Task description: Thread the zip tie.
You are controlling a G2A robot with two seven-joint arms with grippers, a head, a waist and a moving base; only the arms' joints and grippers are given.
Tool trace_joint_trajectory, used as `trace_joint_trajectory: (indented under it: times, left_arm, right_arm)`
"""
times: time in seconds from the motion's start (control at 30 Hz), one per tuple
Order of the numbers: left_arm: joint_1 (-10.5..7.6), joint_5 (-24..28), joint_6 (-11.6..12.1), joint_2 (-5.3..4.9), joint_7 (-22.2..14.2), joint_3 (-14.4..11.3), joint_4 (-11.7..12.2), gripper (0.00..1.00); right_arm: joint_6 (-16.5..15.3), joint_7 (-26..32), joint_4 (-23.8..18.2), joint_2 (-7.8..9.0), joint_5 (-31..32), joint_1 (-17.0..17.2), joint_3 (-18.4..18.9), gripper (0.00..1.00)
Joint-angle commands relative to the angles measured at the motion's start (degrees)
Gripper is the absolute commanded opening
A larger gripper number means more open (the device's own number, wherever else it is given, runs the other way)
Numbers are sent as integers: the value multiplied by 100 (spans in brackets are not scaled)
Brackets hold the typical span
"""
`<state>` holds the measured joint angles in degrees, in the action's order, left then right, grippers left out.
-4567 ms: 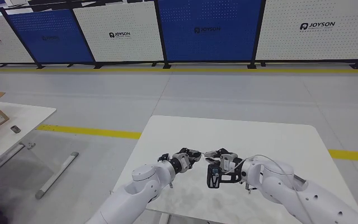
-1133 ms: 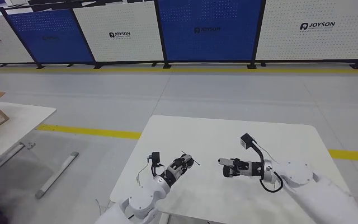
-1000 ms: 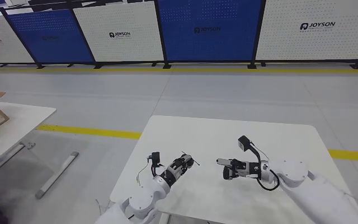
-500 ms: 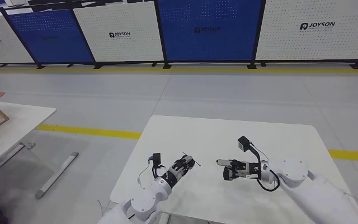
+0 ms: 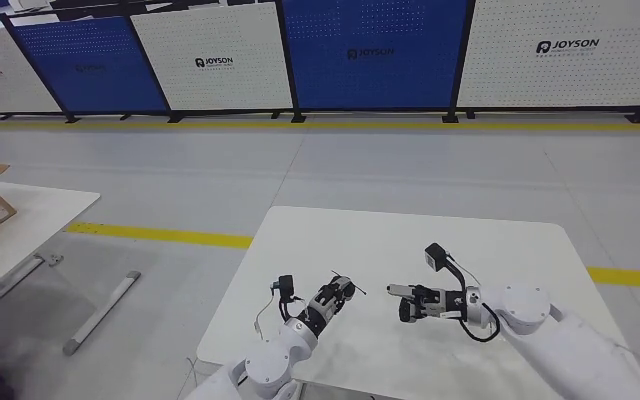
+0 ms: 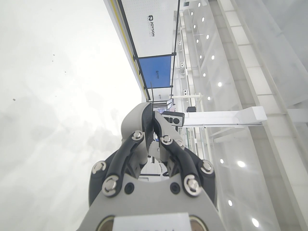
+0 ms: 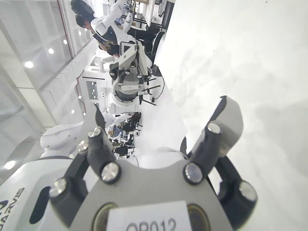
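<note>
A thin black zip tie (image 6: pixel 151 94) sticks out from between the tips of my left gripper (image 6: pixel 152 115), which is shut on it. In the top view the left gripper (image 5: pixel 342 291) hovers low over the front part of the white table (image 5: pixel 500 235), with the tie's end (image 5: pixel 358 291) pointing toward the right gripper (image 5: pixel 398 294). A small gap separates the two. My right gripper (image 7: pixel 161 114) is open with nothing between its fingers (image 7: pixel 226 108), and it faces the left arm's gripper (image 7: pixel 128 73) farther off.
The table's left edge (image 5: pixel 235 290) runs close to the left arm. A second white table (image 5: pixel 40 215) stands far to the left across the floor. Blue and white panels (image 5: pixel 370 55) line the back of the room.
Since 4.6 s ago the grippers have drawn apart from near contact. Over the last second the left gripper has edged toward the right one with the tie; the right arm has barely moved.
</note>
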<state>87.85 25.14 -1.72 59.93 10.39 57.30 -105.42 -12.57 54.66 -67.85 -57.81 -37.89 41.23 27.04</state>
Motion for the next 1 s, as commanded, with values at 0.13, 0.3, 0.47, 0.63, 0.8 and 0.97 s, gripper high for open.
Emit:
trace_joint_trajectory:
  times: [0.13,0.3,0.47,0.63,0.8,0.97]
  left_arm:
    - [0,0,0,0,0,0,0,0]
    - [0,0,0,0,0,0,0,0]
    - [0,0,0,0,0,0,0,0]
    - [0,0,0,0,0,0,0,0]
    - [0,0,0,0,0,0,0,0]
    - [0,0,0,0,0,0,0,0]
  right_arm:
    - [86,154,63,-85,0,46,63,100]
    - [-312,281,453,-332,-32,-38,-8,100]
    - [-462,277,959,-699,-81,-208,-196,100]
    - [-440,276,991,-722,-109,-213,-204,100]
    - [-440,276,991,-722,-109,-213,-204,100]
    - [-536,151,859,-720,-45,-109,-124,100]
